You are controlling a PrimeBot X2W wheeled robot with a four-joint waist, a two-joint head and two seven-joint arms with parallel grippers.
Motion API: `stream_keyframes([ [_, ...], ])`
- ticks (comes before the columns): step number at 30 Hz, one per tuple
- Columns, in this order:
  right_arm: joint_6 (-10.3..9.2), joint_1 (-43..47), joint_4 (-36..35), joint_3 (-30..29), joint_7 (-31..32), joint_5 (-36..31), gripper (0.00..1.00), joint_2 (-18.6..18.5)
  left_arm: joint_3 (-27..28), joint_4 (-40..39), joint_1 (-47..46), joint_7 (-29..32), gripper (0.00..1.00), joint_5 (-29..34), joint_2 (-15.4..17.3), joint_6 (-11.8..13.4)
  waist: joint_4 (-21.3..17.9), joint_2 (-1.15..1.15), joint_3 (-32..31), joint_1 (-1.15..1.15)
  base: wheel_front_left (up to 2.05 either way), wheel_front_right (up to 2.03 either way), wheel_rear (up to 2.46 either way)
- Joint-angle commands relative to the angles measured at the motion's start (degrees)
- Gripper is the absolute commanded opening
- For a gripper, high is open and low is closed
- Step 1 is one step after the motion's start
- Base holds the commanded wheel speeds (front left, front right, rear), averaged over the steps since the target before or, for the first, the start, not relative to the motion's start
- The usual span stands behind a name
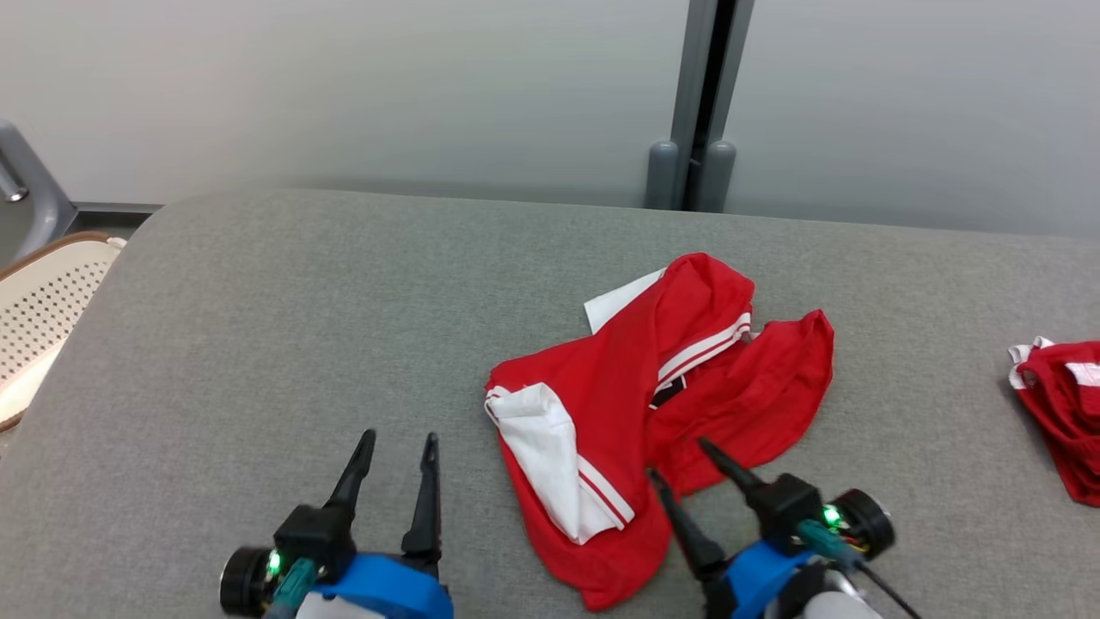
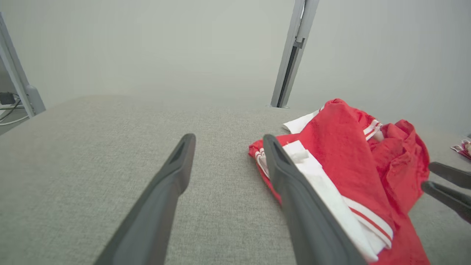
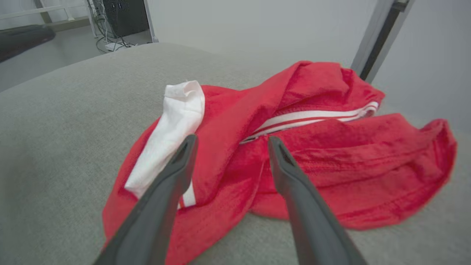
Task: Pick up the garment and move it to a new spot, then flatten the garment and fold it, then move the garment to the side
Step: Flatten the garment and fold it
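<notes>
A crumpled red garment [image 1: 653,404] with white panels and striped trim lies in a heap on the grey padded table [image 1: 258,327], a little right of centre. My right gripper [image 1: 679,460] stands open at the heap's near edge, fingertips over the red cloth, holding nothing. In the right wrist view the garment [image 3: 294,154] lies just beyond the spread fingers [image 3: 176,165]. My left gripper [image 1: 400,443] is open over bare table left of the heap. The left wrist view has the garment [image 2: 349,154] to the right of its fingers [image 2: 176,165].
Another red and white garment [image 1: 1061,404] lies at the table's right edge. A perforated white chair [image 1: 43,309] stands off the left side. A grey post [image 1: 700,103] rises behind the table's far edge. The table's left half is bare.
</notes>
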Motion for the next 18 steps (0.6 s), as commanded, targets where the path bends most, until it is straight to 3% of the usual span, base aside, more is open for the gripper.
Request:
stream_keyframes([
  [1,0.00,2.58,-2.39,-2.79,-0.30,-0.85,1.00,-0.10,-1.27,0.49,-2.42,0.53,1.00,1.51,0.91,-0.78,-0.62,0.00,-0.08,0.01,0.00,0.00,0.00],
  [4,0.00,5.52,-6.60,-7.98,-0.31,-1.75,1.00,-0.09,-4.75,1.84,-5.96,2.52,1.00,3.98,1.85,-2.63,-1.64,0.00,0.34,0.01,0.00,0.00,0.00],
  [10,0.00,7.74,-11.54,-12.12,0.99,-2.35,1.00,-0.07,-9.96,6.65,-13.31,7.62,1.00,6.83,3.90,-4.87,-3.29,0.00,1.69,0.01,0.00,0.00,0.00],
  [18,0.00,8.16,-17.44,-16.02,1.80,-1.06,1.00,-0.08,-15.49,17.64,-22.13,13.50,1.00,5.86,5.69,-5.93,-6.32,0.00,4.64,0.01,0.00,0.00,0.00],
])
